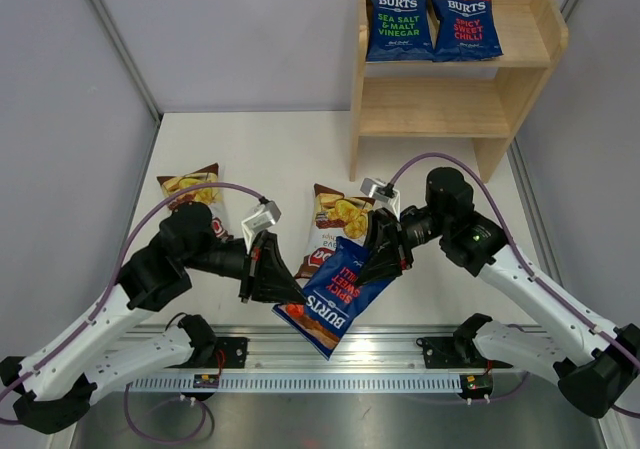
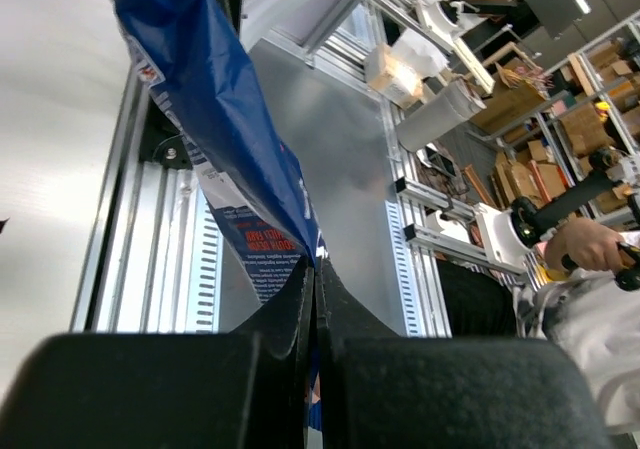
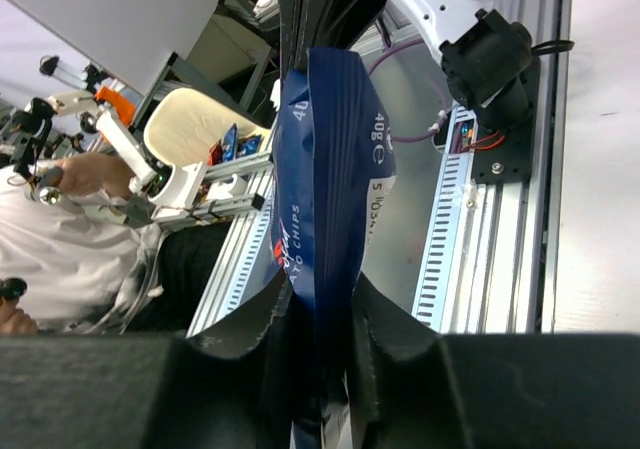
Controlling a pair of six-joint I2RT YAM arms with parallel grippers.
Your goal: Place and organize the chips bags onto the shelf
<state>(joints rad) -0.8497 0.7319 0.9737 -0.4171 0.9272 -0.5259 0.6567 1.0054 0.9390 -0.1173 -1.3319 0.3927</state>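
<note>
Seen from above, the shelf (image 1: 430, 119) stands at the far right of the worktop (image 1: 280, 149); on its top tier two BURTS bags stand side by side, the sea salt bag (image 1: 398, 24) to the left of the shelved chilli bag (image 1: 466, 22); a third blue bag (image 1: 335, 294) hangs tilted above the near edge of the worktop, between the two arms; the left fingers (image 1: 280, 281) pinch its lower left side and the right fingers (image 1: 383, 254) grip its upper right corner; the middle Chuba bag (image 1: 338, 219) lies flat, its near end under the third blue bag; the left Chuba bag (image 1: 192, 191) lies partly hidden by the left arm. In the left wrist view, the left fingers (image 2: 290, 309) are pressed together on the thin edge of the third blue bag (image 2: 230, 119). In the right wrist view, the right fingers (image 3: 262, 324) stand narrow, clamped on either face of the third blue bag (image 3: 330, 169), which rises between them.
</note>
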